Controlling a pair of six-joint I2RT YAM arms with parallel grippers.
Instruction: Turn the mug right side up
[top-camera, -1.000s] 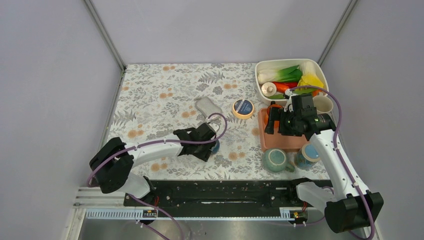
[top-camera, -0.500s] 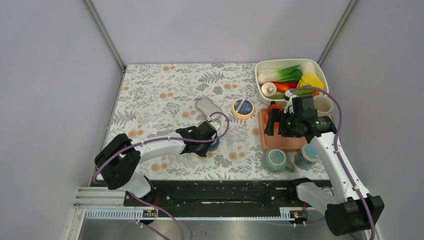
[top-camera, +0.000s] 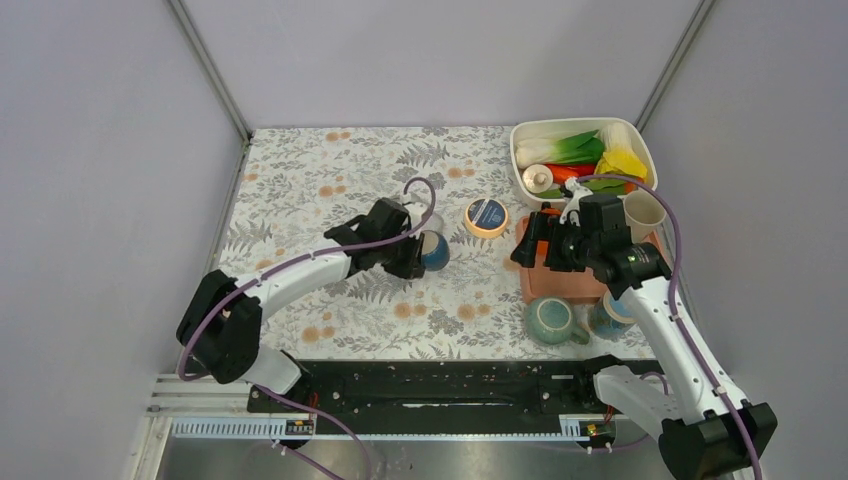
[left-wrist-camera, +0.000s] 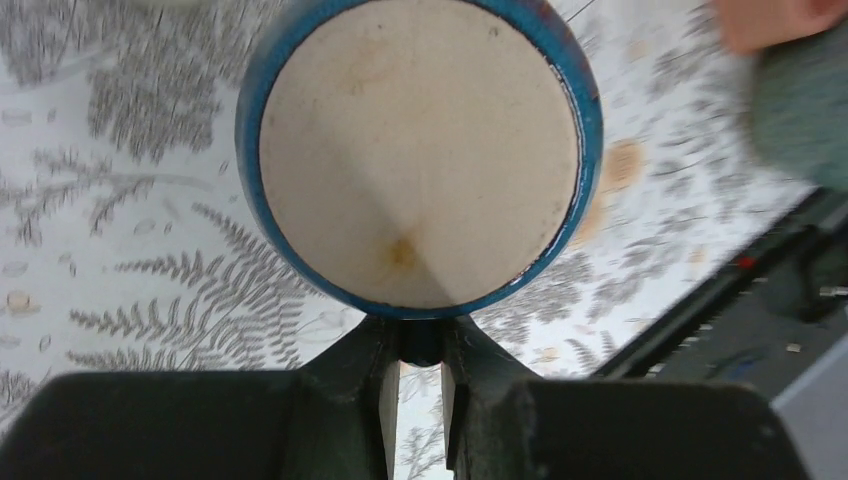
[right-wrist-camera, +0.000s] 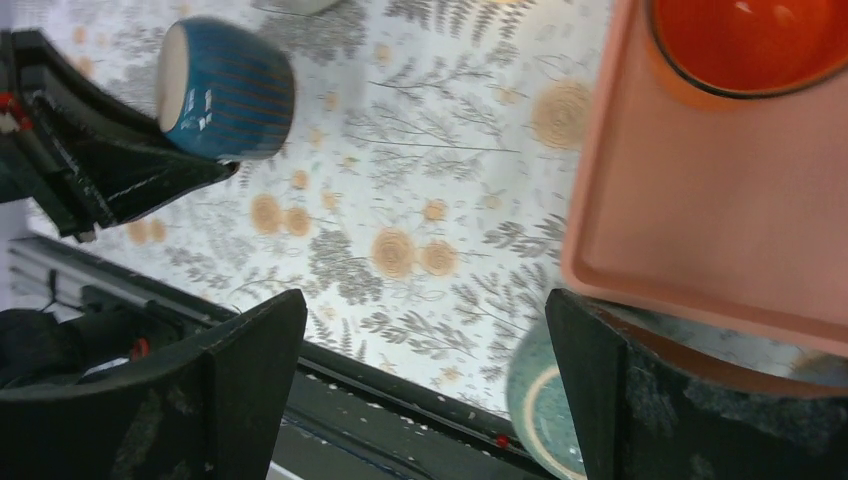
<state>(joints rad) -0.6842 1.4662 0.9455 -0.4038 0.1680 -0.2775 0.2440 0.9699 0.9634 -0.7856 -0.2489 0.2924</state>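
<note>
From above, the left pincer (top-camera: 413, 256) holds the blue mug (top-camera: 434, 250) sideways over the mid-surface (top-camera: 300, 170). In the left wrist view its jaws clamp the mug's handle, base toward the camera. In the right wrist view the right pincer (right-wrist-camera: 420, 385) gapes, farther off.

A robot-lab test booth — plain grey panel walls (top-camera: 100, 150), bolted arm rail (top-camera: 430, 385), floral-cloth table (top-camera: 300, 180).
</note>
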